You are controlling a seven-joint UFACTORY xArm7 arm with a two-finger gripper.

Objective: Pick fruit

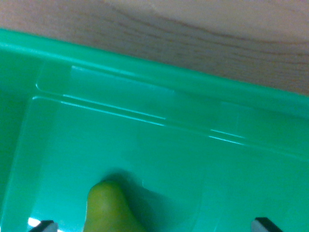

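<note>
A yellow-green pear (108,208) lies inside a green plastic bin (145,72), low in the wrist view's left half. The jaws stand open, tips at the bottom corners, the pear just beside the left one. A wooden tabletop (203,34) lies beyond the rim.

A pale, light-brown wooden tabletop (203,34) with darker curving grain lines runs across the top of the wrist view, slanting down toward the wrist view's right. The surface looks soft and blurred (out of focus). Lighting is even and diffuse, with no hard shadows on the wood.
</note>
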